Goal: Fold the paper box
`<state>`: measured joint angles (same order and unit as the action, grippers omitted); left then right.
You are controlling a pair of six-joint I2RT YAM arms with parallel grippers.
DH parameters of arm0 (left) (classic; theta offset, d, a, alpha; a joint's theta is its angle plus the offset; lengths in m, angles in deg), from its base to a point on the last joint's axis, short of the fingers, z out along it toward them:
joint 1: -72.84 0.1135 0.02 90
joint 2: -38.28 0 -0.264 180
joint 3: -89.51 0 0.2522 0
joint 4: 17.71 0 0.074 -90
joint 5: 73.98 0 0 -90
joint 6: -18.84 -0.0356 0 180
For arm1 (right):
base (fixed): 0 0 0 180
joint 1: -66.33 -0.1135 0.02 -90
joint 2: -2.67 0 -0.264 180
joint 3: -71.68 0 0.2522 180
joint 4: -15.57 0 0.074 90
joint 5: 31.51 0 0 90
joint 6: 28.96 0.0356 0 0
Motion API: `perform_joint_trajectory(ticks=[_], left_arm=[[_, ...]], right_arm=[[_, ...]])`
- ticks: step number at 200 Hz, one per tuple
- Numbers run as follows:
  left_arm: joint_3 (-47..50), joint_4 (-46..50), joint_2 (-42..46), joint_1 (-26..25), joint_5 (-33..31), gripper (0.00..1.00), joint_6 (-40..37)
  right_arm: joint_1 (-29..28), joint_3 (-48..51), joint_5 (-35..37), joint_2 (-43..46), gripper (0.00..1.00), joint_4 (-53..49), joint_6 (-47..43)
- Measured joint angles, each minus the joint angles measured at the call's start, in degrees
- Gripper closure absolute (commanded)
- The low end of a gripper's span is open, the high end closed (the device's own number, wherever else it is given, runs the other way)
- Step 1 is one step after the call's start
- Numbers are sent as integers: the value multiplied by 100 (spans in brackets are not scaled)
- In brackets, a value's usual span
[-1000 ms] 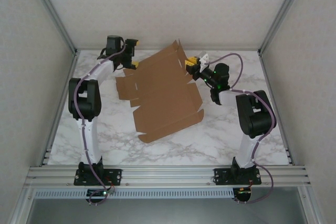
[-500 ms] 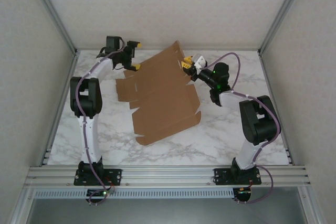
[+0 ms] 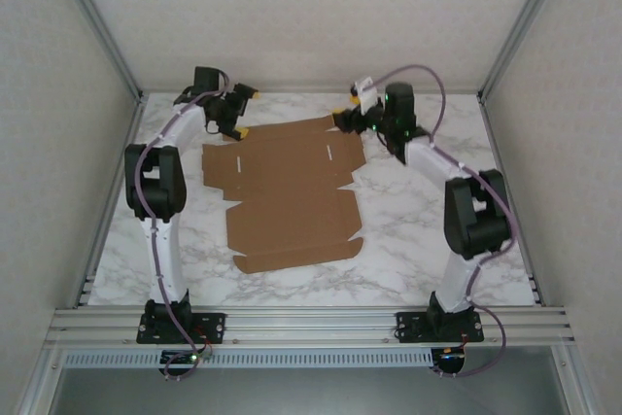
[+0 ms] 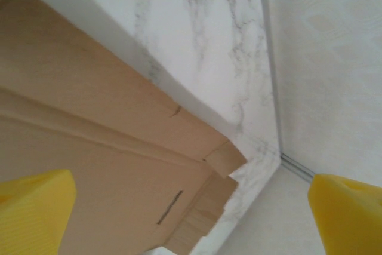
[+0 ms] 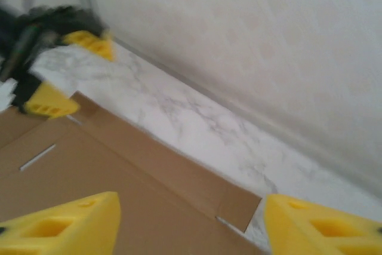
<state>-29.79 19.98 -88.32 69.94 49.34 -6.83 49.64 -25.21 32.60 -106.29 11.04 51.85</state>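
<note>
left gripper at far left of the marble table, jaws spread wide, nothing between them; its nearer yellow fingertip sits just by the paper box's far left corner (contact: cannot tell); from the left wrist camera both yellow tips frame the cardboard's far edge, gap clear; right gripper just right of mid-table, just past the box's far right corner, jaws apart, clamping nothing; its wrist camera shows brown sheet and marble beyond the two yellow fingertips, not between them; whether a tip brushes the cardboard, cannot tell.

paper box lies unfolded and flat on the table, mid-table between the two arms, closer to the back wall than to the bases; long axis appears to run from the bases toward the back wall, sheet slightly skewed, far edge slanting up toward the right gripper; wide end with side flaps at far side, narrower end toward the bases; two thin slots near the far end; notched flaps along left and right edges; no panel raised.
</note>
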Motion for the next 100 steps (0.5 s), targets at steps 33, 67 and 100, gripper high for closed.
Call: perform_joint_trajectory(ticks=[33, 67, 100], left_arm=[[715, 11, 323, -39, -291, 0, -378], [1467, -116, 560, -114, -483, 0, -610], [1849, -262, 737, -118, -485, 0, -662]], right_arm=[[396, -1923, 96, -1141, 41, -2063, 846], [538, -3689, 498, -2535, 31, -4033, 1502], [573, -4144, 138, -3285, 32, -5160, 1714]])
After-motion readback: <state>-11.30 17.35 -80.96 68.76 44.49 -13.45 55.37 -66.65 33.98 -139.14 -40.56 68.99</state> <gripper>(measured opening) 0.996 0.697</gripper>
